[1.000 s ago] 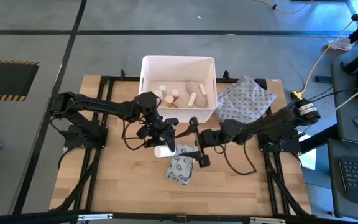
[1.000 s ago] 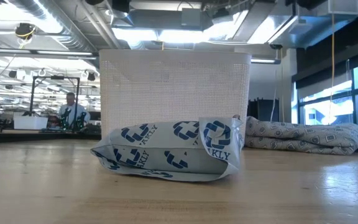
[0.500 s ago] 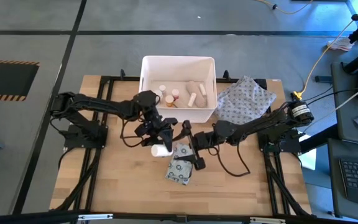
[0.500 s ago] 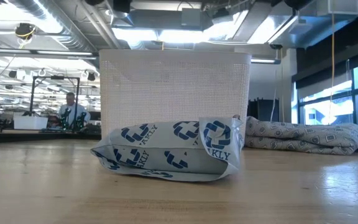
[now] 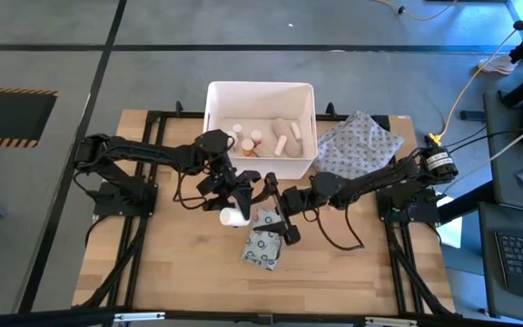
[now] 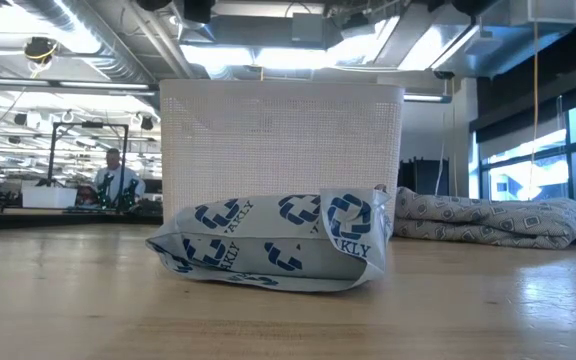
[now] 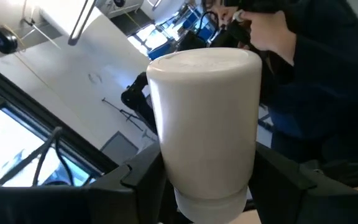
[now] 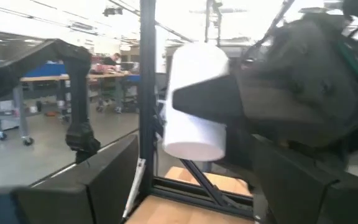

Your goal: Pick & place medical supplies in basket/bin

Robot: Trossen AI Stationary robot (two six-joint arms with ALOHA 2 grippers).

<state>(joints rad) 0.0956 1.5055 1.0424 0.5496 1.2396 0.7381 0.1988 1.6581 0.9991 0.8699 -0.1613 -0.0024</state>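
My left gripper (image 5: 232, 207) is shut on a small white pill bottle (image 7: 204, 124), held in the air above the middle of the table. My right gripper (image 5: 280, 211) stands open just to the bottle's right, its fingers apart and facing the bottle (image 8: 194, 102). A flat grey packet with blue marks (image 5: 263, 242) lies flat on the wood below and near them (image 6: 278, 245). The white basket (image 5: 214, 127) stands at the far middle and holds small bottles (image 5: 246, 138) and cream gauze rolls (image 5: 285, 136). My left gripper pinches the white bottle's round side (image 7: 166, 168) between its two fingers, near one end of the bottle. The fingers come level from the table's left, and one finger (image 8: 204, 93) lies across the bottle's middle. The bottle is lifted clear of the table and the packet.
A grey patterned cloth pouch (image 5: 357, 145) lies at the far right beside the basket (image 6: 488, 220). Black frame rails run along the table's sides. Bare wood lies at the near left and near right.
My right gripper has moved toward the table's left, closer to the bottle held by my left gripper, and stays open. My left gripper has kept its place and rolled slightly with the bottle. The packet has not moved.
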